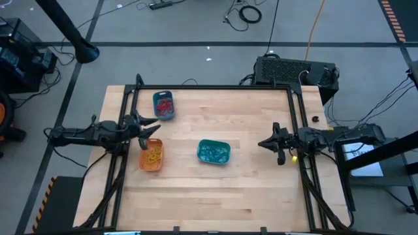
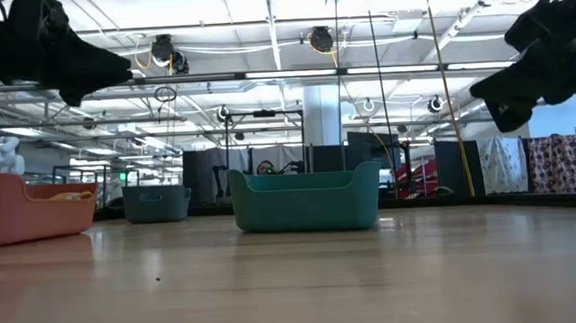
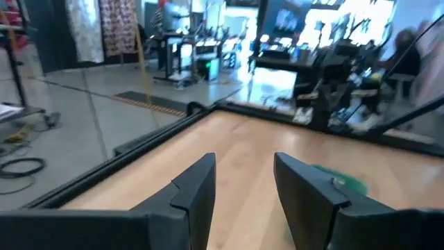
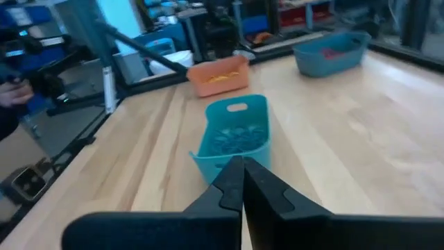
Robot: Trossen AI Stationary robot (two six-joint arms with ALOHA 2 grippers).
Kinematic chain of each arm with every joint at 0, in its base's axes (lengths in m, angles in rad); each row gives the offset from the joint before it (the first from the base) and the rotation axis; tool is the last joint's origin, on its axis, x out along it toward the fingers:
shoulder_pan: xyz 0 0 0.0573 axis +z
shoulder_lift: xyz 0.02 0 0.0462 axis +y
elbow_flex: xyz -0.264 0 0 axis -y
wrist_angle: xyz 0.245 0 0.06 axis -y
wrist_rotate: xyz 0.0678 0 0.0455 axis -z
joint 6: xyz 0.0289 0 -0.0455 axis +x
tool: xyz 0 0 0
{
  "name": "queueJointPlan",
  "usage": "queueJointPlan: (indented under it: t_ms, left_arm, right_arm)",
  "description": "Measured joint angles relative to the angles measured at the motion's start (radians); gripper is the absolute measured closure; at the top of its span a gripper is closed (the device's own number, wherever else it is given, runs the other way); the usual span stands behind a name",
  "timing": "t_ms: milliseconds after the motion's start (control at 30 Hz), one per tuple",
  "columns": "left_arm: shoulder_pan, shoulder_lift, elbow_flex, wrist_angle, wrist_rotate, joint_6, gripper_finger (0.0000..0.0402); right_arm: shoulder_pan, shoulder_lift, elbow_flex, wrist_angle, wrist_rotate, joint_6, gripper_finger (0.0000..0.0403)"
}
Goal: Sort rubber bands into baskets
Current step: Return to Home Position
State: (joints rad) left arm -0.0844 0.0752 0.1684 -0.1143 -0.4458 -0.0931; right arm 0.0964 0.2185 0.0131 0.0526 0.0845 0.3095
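Three baskets stand on the wooden table. The orange basket (image 1: pixel 151 155) holds yellow rubber bands (image 4: pixel 220 78), the blue basket (image 1: pixel 164 105) holds red ones (image 4: pixel 331 51), and the teal basket (image 1: pixel 213 151) holds blue-green ones (image 4: pixel 232 137). My left gripper (image 1: pixel 151 125) hovers open at the table's left, between the blue and orange baskets, with nothing between its fingers (image 3: pixel 198 191). At the table's right my right gripper (image 1: pixel 262 143) is shut on nothing and points level toward the teal basket (image 4: pixel 236 135), well short of it.
Black frame rails (image 1: pixel 294 111) run along the table's left, far and right sides. A black box (image 1: pixel 294 70) sits beyond the far right corner. Bare wood (image 1: pixel 215 196) lies between the baskets and the near edge.
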Motion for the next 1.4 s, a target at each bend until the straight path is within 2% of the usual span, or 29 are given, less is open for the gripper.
queueJointPlan:
  t_ms: [133, 267, 500, 767, 1000, 1400]
  left_arm:
    - [0.043, 0.002, -0.077, 0.125, 0.100, -0.026, 0.0249]
    - [0.088, 0.005, -0.161, 0.206, 0.121, -0.091, 0.0249]
    - [0.143, 0.015, -0.161, 0.221, 0.187, -0.102, 0.0250]
    - [0.170, 0.039, -0.162, 0.171, 0.187, -0.103, 0.0250]
    - [0.169, 0.042, -0.162, 0.168, 0.187, -0.104, 0.0250]
    - [0.169, 0.042, -0.162, 0.164, 0.187, -0.104, 0.0249]
  right_arm:
    - [0.000, -0.009, 0.002, -0.009, -0.039, -0.085, 0.0402]
    - [-0.016, -0.003, 0.002, -0.030, -0.055, -0.151, 0.0403]
    - [-0.046, -0.002, 0.002, -0.034, -0.102, -0.203, 0.0403]
    - [-0.063, 0.054, 0.002, -0.033, -0.059, -0.290, 0.0403]
    - [-0.063, 0.070, 0.002, -0.033, -0.061, -0.199, 0.0402]
    - [-0.063, 0.070, 0.002, -0.034, -0.060, -0.194, 0.0402]
